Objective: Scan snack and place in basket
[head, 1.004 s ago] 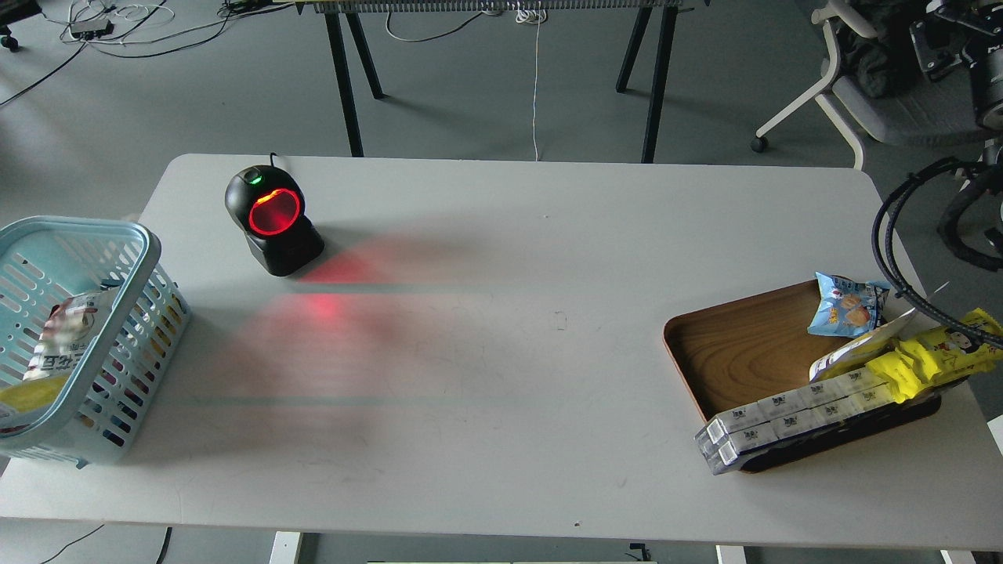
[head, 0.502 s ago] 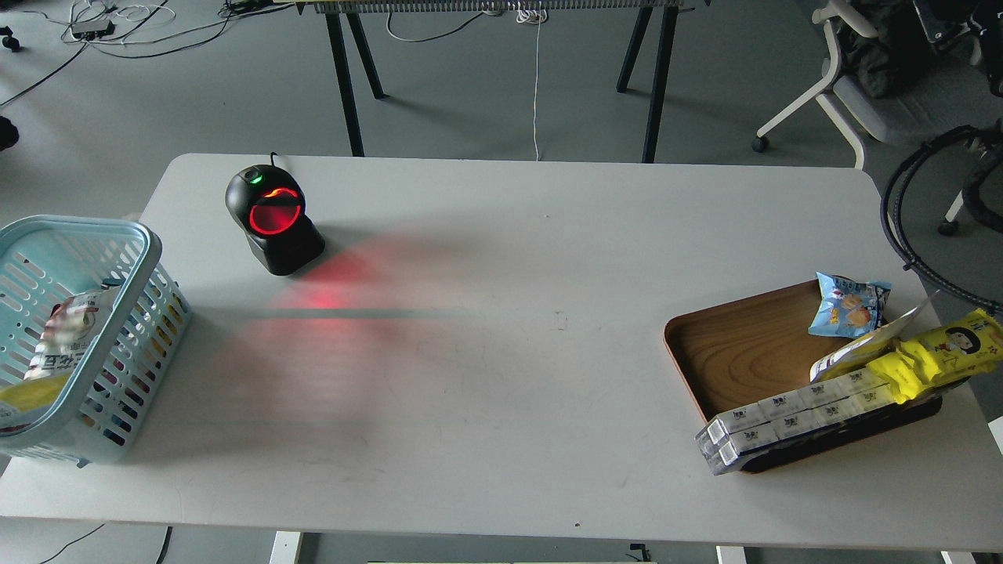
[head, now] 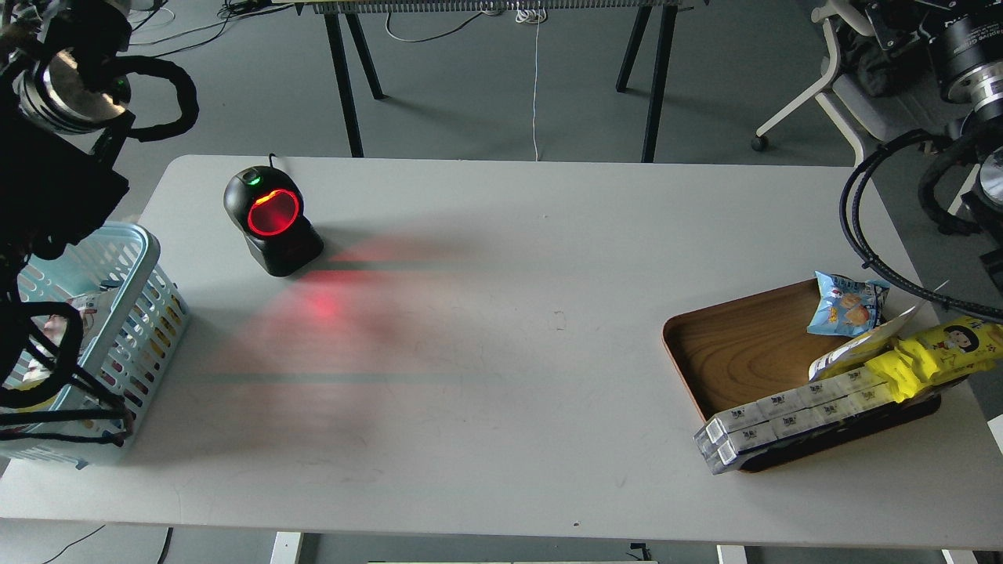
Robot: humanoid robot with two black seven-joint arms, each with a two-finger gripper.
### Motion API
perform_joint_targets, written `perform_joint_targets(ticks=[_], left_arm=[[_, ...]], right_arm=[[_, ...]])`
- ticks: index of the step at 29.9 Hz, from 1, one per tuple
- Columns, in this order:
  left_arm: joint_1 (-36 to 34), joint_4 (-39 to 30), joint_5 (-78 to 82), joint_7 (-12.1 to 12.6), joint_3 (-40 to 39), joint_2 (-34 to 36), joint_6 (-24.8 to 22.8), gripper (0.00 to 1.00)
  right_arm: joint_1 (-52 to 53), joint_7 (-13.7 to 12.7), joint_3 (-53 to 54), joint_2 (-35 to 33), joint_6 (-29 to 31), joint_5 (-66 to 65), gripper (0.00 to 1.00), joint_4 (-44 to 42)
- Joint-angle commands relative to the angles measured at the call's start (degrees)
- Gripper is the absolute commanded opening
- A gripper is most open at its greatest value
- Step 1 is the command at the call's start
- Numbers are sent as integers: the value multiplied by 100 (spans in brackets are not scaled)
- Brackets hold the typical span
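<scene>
The light blue basket [head: 149, 244] stands at the table's left edge. The snack [head: 85, 304], a white and yellow pouch, lies inside it and is mostly hidden behind my left arm [head: 47, 188]. That arm comes in dark and thick over the basket from the upper left, with its cables hanging in front of the basket. I cannot make out its fingers. My right arm [head: 960, 59] shows only as joints and cables at the upper right edge. Its gripper is out of view.
A black scanner [head: 270, 219] glows red at the back left. At the right, a brown wooden tray [head: 744, 345] holds a blue packet [head: 848, 304], a long yellow packet [head: 940, 348], a white and yellow pouch [head: 858, 352] and white boxes [head: 783, 419].
My left arm has come into view over the basket and now covers most of the snack inside. My right arm's joints have shifted a little at the upper right. The objects on the table have not moved.
</scene>
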Motion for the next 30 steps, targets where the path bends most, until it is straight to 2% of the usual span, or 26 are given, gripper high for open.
perform_joint_targets(ticks=[1,4,11,30], left_arm=[[259,43,-760,21,-10,-182,-1,100],[444,43,-1139,38,-19,-261,-1,100],[498,52,-1157,363,-27,-516,-1,100],[709,17,-1166,346,-133,-930,-1,100]], right_arm=[[-41,7,32,98,59,9,99,6],[-94,-1,190,221,77,18,99,-3],[-121,-10,235,441,86,18,99,-99],[-77,-10,226,503,95,1,99,-152]])
